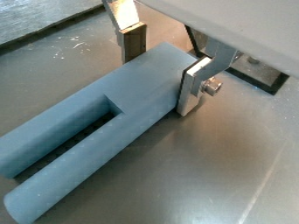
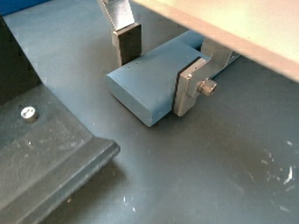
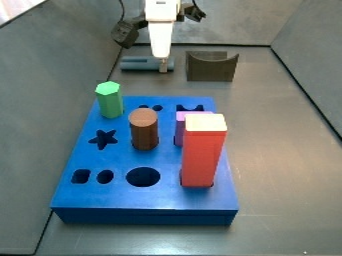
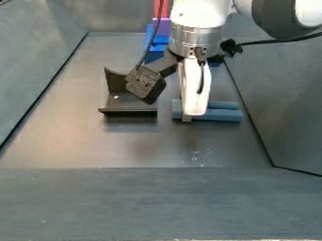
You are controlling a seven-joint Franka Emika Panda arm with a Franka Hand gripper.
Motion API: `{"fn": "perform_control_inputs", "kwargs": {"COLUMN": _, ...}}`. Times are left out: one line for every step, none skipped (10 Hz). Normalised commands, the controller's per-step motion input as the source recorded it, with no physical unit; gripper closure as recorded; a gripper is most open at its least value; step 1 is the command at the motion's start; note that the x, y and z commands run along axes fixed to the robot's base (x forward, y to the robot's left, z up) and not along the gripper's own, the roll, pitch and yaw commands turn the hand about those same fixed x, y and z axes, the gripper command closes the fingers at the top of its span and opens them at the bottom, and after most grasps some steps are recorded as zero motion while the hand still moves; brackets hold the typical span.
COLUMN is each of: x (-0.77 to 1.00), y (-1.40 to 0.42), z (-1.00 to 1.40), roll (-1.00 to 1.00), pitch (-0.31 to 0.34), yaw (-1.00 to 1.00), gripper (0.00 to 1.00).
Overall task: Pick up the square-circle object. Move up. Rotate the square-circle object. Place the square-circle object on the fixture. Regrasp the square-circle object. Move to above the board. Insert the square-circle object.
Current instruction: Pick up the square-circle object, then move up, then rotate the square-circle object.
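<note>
Your grey-blue peg (image 1: 100, 131) lies flat on the desk (image 2: 211, 184), beside the fixture (image 4: 130, 89). The tool (image 1: 163, 54) straddles its end, plates closed and clamped on it. Keep both pads squeezed on the flat sides, then lift straight.

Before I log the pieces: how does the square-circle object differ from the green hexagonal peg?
The square-circle object lies flat on the floor; the green hexagonal peg stands upright in the board. The first is grey-blue, the second green. The pincer straddles the first, fingers either side; nothing touches the green peg. Both are elongated pegs.
</note>
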Motion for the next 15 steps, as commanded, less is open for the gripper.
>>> {"fn": "perform_control_inputs", "kwargs": {"x": 0.0, "y": 0.0, "z": 0.0, "roll": 0.0, "pitch": 0.0, "yaw": 0.0, "gripper": 1.0}}
{"fn": "perform_control_inputs", "kwargs": {"x": 0.0, "y": 0.0, "z": 0.0, "roll": 0.0, "pitch": 0.0, "yaw": 0.0, "gripper": 1.0}}
{"fn": "perform_control_inputs", "kwargs": {"x": 0.0, "y": 0.0, "z": 0.0, "roll": 0.0, "pitch": 0.0, "yaw": 0.0, "gripper": 1.0}}
{"fn": "perform_control_inputs", "kwargs": {"x": 0.0, "y": 0.0, "z": 0.0, "roll": 0.0, "pitch": 0.0, "yaw": 0.0, "gripper": 1.0}}
{"fn": "perform_control_inputs", "kwargs": {"x": 0.0, "y": 0.0, "z": 0.83, "roll": 0.0, "pitch": 0.0, "yaw": 0.0, "gripper": 1.0}}
{"fn": "perform_control_inputs", "kwargs": {"x": 0.0, "y": 0.06, "z": 0.83, "roll": 0.01, "pitch": 0.001, "yaw": -0.04, "gripper": 1.0}}
{"fn": "perform_control_inputs", "kwargs": {"x": -0.02, "y": 0.06, "z": 0.73, "roll": 0.01, "pitch": 0.032, "yaw": -0.04, "gripper": 1.0}}
{"fn": "perform_control_inputs", "kwargs": {"x": -0.02, "y": 0.04, "z": 0.56, "roll": 0.0, "pitch": 0.061, "yaw": -0.04, "gripper": 1.0}}
{"fn": "perform_control_inputs", "kwargs": {"x": -0.01, "y": 0.03, "z": 0.36, "roll": 0.0, "pitch": 0.063, "yaw": -0.04, "gripper": 1.0}}
{"fn": "perform_control_inputs", "kwargs": {"x": -0.02, "y": 0.02, "z": 0.2, "roll": 0.0, "pitch": 0.059, "yaw": -0.03, "gripper": 1.0}}
{"fn": "perform_control_inputs", "kwargs": {"x": -0.49, "y": 0.34, "z": 0.83, "roll": 0.0, "pitch": 0.0, "yaw": 0.0, "gripper": 1.0}}
{"fn": "perform_control_inputs", "kwargs": {"x": -0.47, "y": 0.32, "z": 0.78, "roll": 0.0, "pitch": -0.017, "yaw": 0.0, "gripper": 1.0}}
{"fn": "perform_control_inputs", "kwargs": {"x": -0.38, "y": 0.2, "z": 0.73, "roll": -0.01, "pitch": -0.03, "yaw": -0.01, "gripper": 1.0}}
{"fn": "perform_control_inputs", "kwargs": {"x": -0.2, "y": 0.09, "z": 0.59, "roll": -0.02, "pitch": -0.018, "yaw": -0.02, "gripper": 1.0}}
{"fn": "perform_control_inputs", "kwargs": {"x": -0.08, "y": 0.05, "z": 0.45, "roll": -0.03, "pitch": 0.016, "yaw": -0.02, "gripper": 1.0}}
